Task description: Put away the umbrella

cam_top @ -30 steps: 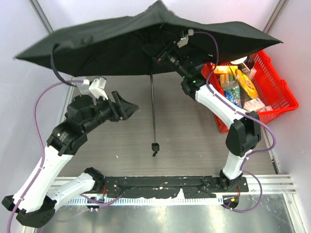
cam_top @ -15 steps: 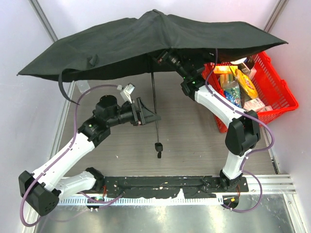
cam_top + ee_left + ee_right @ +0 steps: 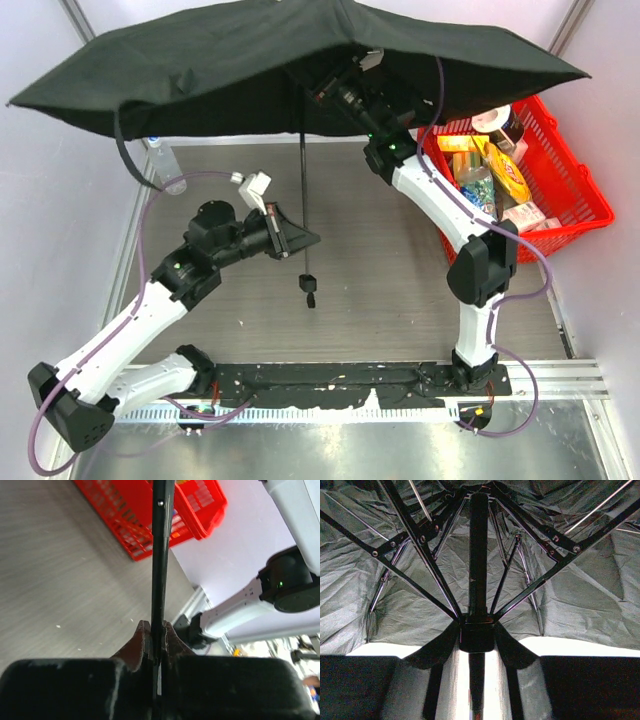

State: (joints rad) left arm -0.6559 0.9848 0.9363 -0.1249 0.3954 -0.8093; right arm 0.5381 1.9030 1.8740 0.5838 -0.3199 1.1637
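The open black umbrella (image 3: 230, 60) spreads its canopy over the back of the table. Its thin shaft (image 3: 302, 190) hangs down to a small handle with a strap (image 3: 309, 288) above the tabletop. My left gripper (image 3: 303, 240) is shut on the lower shaft; in the left wrist view the fingertips (image 3: 144, 630) pinch the black rod (image 3: 162, 555) between them. My right gripper (image 3: 338, 92) is up under the canopy. In the right wrist view that gripper (image 3: 477, 632) is shut on the runner block (image 3: 477, 637) where the ribs (image 3: 420, 550) meet the shaft.
A red plastic basket (image 3: 585, 205) full of groceries stands at the right, also in the left wrist view as the red basket (image 3: 145, 525). A clear bottle (image 3: 163, 163) lies at the left under the canopy's edge. White walls close in on both sides.
My left arm swung in from the left to the shaft and its jaws shut on it. The canopy rose and tipped further over the left side.
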